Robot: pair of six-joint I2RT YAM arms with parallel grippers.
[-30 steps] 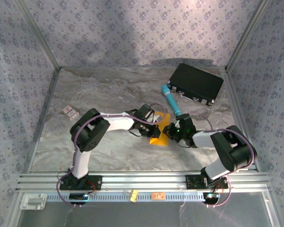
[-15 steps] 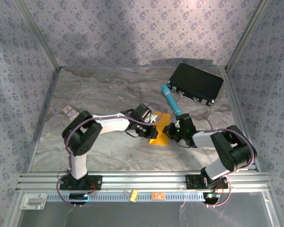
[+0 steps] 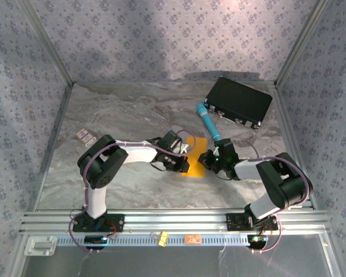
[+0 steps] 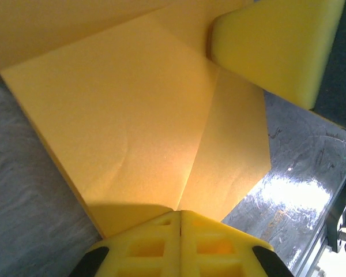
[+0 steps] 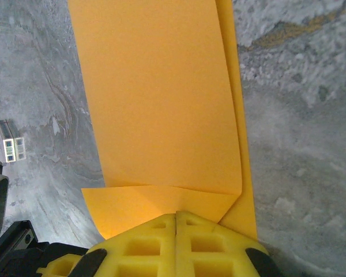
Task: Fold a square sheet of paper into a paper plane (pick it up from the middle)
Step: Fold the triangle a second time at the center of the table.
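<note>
The orange-yellow sheet of paper (image 3: 195, 167) lies flat on the marbled table (image 3: 127, 115), a little right of centre and between the 2 arms, with the left gripper (image 3: 183, 158) on its left edge and the right gripper (image 3: 206, 157) on its right edge. It is already partly folded. In the left wrist view the sheet of paper (image 4: 138, 115) shows 2 creases that fan out from a spot just in front of the left gripper (image 4: 180, 214), whose yellow fingers are pressed together along a single seam. The paper's near edge runs right up to their tips, but whether it is nipped between them or merely touched cannot be told. At the upper right of that view, a yellow finger (image 4: 271, 46) of the right gripper sits on the far corner of the paper. In the right wrist view the sheet of paper (image 5: 161, 104) stretches away from the right gripper (image 5: 177, 216), whose jaws are likewise together, with a narrow folded flap lying directly at their tips – again, a pinch cannot be confirmed. A small white-and-red card (image 3: 85, 137) lies well apart on the left, a teal cylinder (image 3: 208, 122) lies just beyond the paper, and a black case (image 3: 239, 101) sits behind that in the far right corner.
</note>
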